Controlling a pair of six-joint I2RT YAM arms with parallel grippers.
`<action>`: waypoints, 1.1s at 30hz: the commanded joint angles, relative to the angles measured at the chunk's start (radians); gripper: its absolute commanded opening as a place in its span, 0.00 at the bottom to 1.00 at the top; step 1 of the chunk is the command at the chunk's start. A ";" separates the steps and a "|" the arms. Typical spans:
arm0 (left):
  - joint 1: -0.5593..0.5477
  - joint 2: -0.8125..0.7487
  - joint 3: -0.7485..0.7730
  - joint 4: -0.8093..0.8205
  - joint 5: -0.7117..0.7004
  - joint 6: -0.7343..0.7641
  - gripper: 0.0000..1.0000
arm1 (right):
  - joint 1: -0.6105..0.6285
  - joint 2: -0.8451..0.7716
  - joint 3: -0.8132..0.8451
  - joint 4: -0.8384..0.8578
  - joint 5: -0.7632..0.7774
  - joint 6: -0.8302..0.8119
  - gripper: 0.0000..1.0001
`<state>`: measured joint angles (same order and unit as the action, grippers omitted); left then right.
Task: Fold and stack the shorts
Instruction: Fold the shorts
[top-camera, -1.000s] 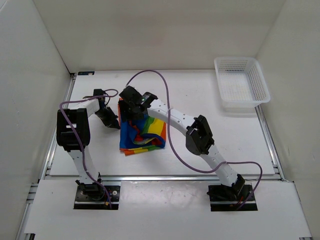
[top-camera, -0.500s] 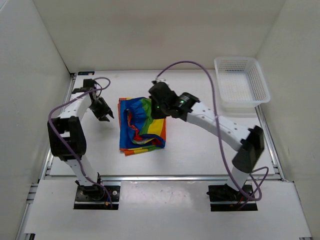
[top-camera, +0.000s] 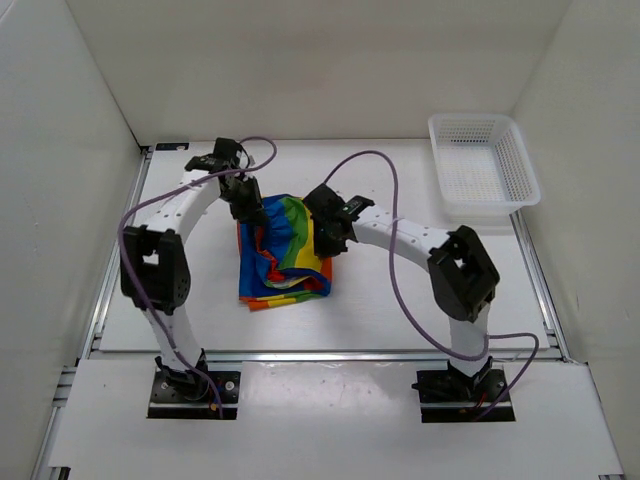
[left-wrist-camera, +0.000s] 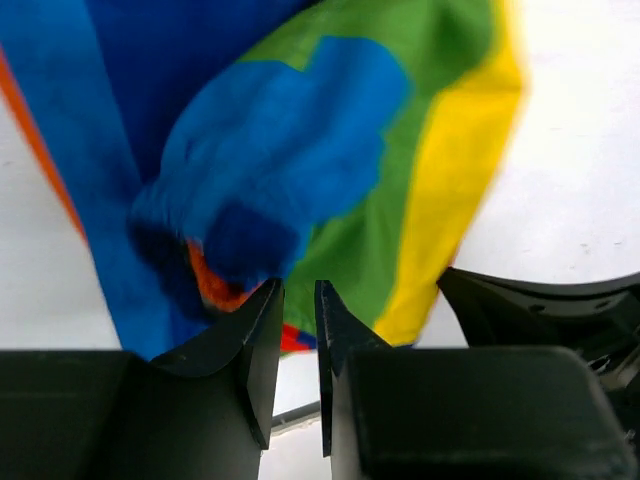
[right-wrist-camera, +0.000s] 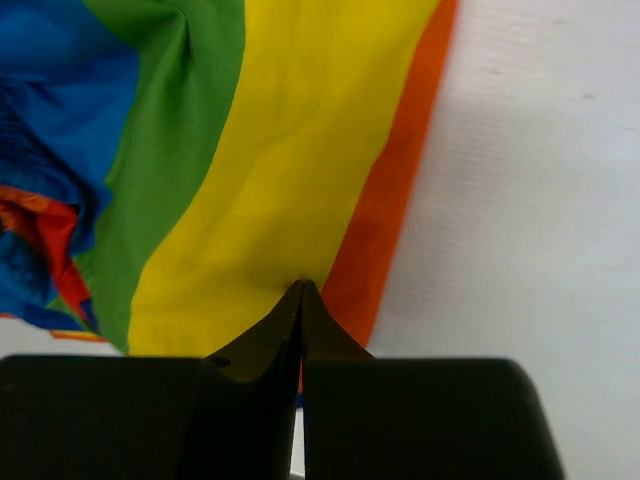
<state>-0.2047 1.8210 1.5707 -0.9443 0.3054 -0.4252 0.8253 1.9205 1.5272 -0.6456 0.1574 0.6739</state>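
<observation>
Here the shorts (top-camera: 285, 265) lie on the counter (top-camera: 400, 310) as a rumpled, partly folded bundle. At their near edge, thin orange and red layers peek out from under the top fold. Blue fills their left side, then green and yellow, with orange along the right.

The right gripper (top-camera: 325, 243) is down over the right side of the shorts, about halfway along their depth. In the right wrist view its fingers (right-wrist-camera: 330, 340) are pressed together. The tips meet on the cloth where the yellow stripe borders the orange. Whether any cloth is caught between them cannot be told. Bare counter shows just right of the orange edge.

Farther back, the left gripper (top-camera: 250, 212) is over the far left corner of the shorts. In the left wrist view its fingers (left-wrist-camera: 262, 330) stand a narrow slit apart with nothing between them. Bunched blue folds lie just beyond the tips, and a bit of red and orange shows in the crease.

A white mesh basket (top-camera: 484, 165) sits well apart from the shorts, beyond them to the right.
</observation>
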 joint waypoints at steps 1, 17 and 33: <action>0.008 0.075 0.034 -0.011 0.077 0.029 0.31 | 0.012 0.055 0.042 0.064 -0.061 0.022 0.01; 0.157 0.163 0.135 -0.068 -0.061 0.031 0.27 | 0.071 0.117 0.042 0.047 -0.047 0.001 0.01; 0.051 0.081 0.132 -0.040 -0.063 0.002 0.20 | -0.112 0.220 0.341 -0.011 -0.098 -0.148 0.13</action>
<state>-0.1711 1.8320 1.6714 -1.0012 0.2764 -0.4168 0.7719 2.0251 1.7859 -0.6495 0.1726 0.5930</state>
